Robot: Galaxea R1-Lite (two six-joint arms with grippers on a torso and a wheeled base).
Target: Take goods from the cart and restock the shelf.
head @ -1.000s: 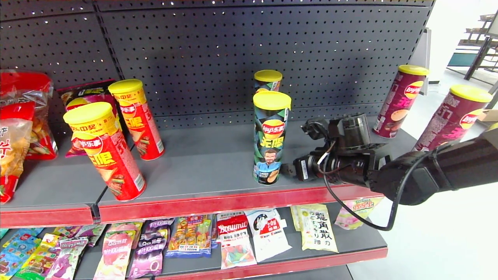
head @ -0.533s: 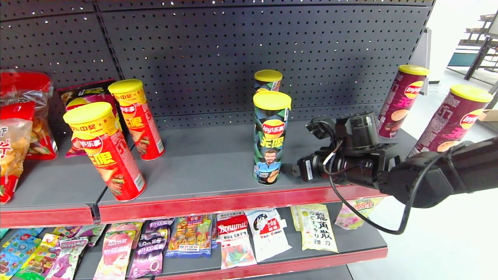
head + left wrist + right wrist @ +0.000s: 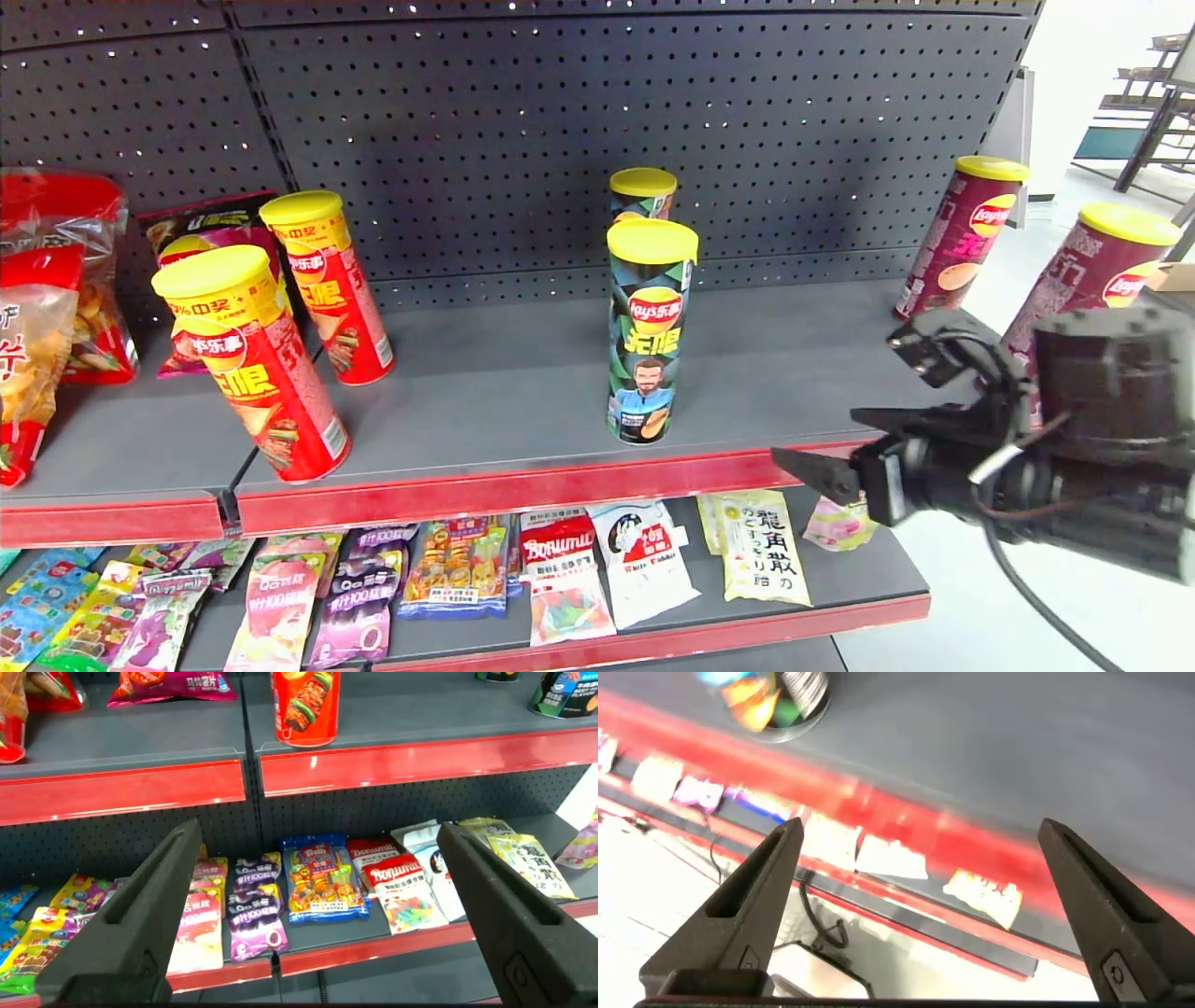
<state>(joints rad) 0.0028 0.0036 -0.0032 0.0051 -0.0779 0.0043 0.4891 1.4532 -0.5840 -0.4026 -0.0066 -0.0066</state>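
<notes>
Since the green chip can [image 3: 651,336] stands upright on the upper shelf [image 3: 523,373], just behind the red front lip and with nothing touching it, this placement looks finished. A second green can [image 3: 642,191] stands directly behind it, toward the pegboard back, so that row holds two.

Off to the can's right, the right gripper [image 3: 822,443] hangs in front of the shelf's lip and apart from the can. Its jaws are spread wide with nothing between them. I judge this arm to be free for another item. The left gripper [image 3: 318,915] is also wide open and empty. It faces the candy packets [image 3: 322,882] lying flat on the lower shelf [image 3: 868,574].

Farther out on the upper shelf, two red cans [image 3: 252,364] stand to the left, one behind the other. Snack bags [image 3: 37,317] are piled at the far left end, and two maroon cans [image 3: 962,243] stand at the right end. Broad bare stretches of shelf lie between the red cans and the green ones, and again between the green ones and the maroon ones, so there seems to be room for a good deal more stock.

As a judgement, the restocking is under way but far from complete. Both grippers would have to collect fresh goods before anything more can be placed. I cannot tell how many items remain to be brought.
</notes>
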